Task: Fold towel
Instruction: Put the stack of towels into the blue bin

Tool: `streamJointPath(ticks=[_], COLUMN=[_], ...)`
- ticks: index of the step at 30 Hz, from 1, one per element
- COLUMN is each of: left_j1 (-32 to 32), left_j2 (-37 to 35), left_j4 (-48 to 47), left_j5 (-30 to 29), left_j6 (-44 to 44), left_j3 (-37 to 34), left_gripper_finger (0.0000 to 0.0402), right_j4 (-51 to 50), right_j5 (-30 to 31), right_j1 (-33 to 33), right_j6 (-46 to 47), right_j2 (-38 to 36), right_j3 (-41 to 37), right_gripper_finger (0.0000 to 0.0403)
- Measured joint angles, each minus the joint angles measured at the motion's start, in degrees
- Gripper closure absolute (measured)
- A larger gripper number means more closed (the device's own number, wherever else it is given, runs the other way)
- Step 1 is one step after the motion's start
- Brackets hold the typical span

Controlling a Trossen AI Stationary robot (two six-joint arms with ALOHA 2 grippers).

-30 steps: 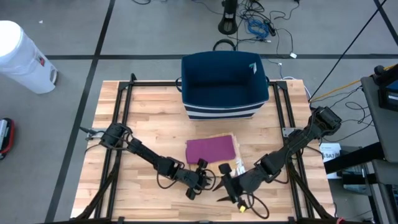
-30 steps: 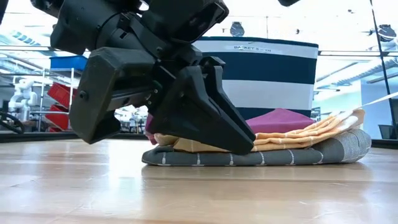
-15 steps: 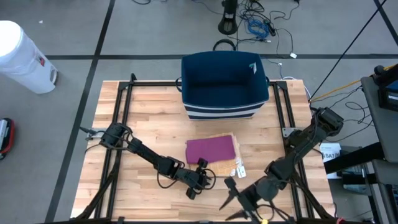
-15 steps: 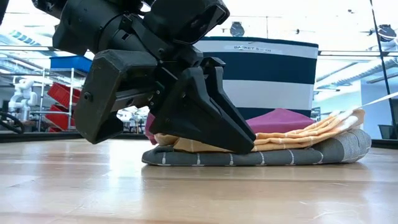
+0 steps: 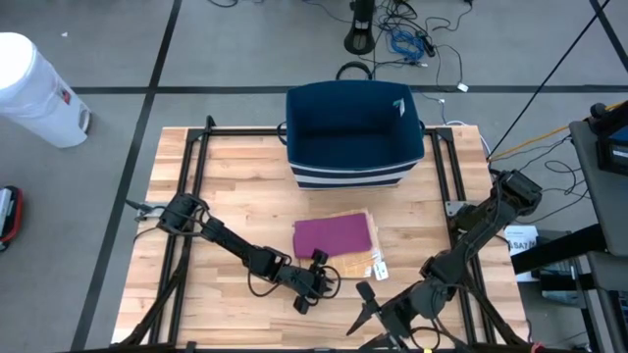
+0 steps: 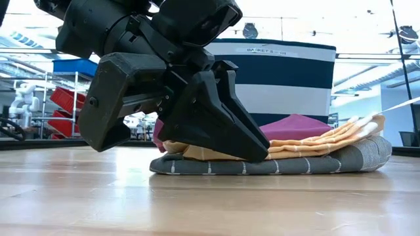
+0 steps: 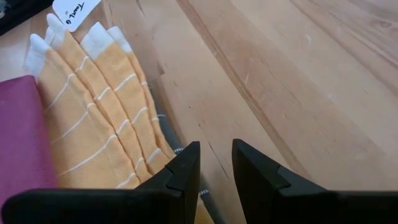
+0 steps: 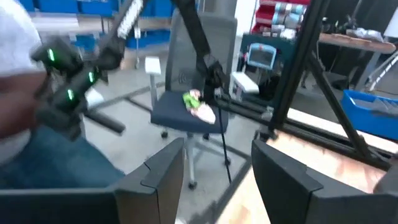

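A stack of folded towels lies mid-table: a magenta towel (image 5: 334,235) on top, orange striped layers (image 7: 93,106) fanned under it, and a grey towel (image 6: 275,166) at the bottom, flat on the wood. A white tag (image 5: 378,270) sticks out at the stack's right corner. My left gripper (image 5: 329,282) sits low at the stack's near edge, tipped down; its fingers (image 7: 216,165) are narrowly open with bare wood between them. My right gripper (image 5: 365,316) hangs raised near the table's near edge, level, open and empty (image 8: 217,168). My left gripper's fingertips (image 6: 259,154) come down slanting at the stack's near edge, beside the orange layers and over the grey towel's rim (image 7: 180,149). Nothing lies between the fingers. The fingers themselves hide the spot, so I cannot tell whether they touch the cloth.
A navy, white-striped basket (image 5: 355,132) stands at the far side behind the stack. Black frame rails (image 5: 186,196) run along the table's left and right. Beyond the table the right wrist view shows an office chair (image 8: 193,112) and a person's legs (image 8: 43,162).
My right gripper has drawn away from the stack toward the table's near edge, risen, and tipped up from pointing down to level, staying open. The left gripper and the towel stack have kept still.
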Motion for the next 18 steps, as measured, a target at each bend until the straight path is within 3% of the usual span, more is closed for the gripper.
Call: streamJointPath(ticks=[15, 18], left_j1=[0.0, 0.0], left_j2=[0.0, 0.0], left_j4=[0.0, 0.0], left_j5=[0.0, 0.0], left_j6=[-0.1, -0.1], left_j3=[0.0, 0.0], left_gripper_finger=[0.0303, 0.0303], right_j4=[-3.9, -0.6], right_j5=[0.0, 0.0], right_j1=[-0.2, -1.1], right_j6=[-3.5, -3.0], right_j2=[0.7, 0.9], right_j3=[0.0, 0.0], right_gripper_finger=[0.0229, 0.0229])
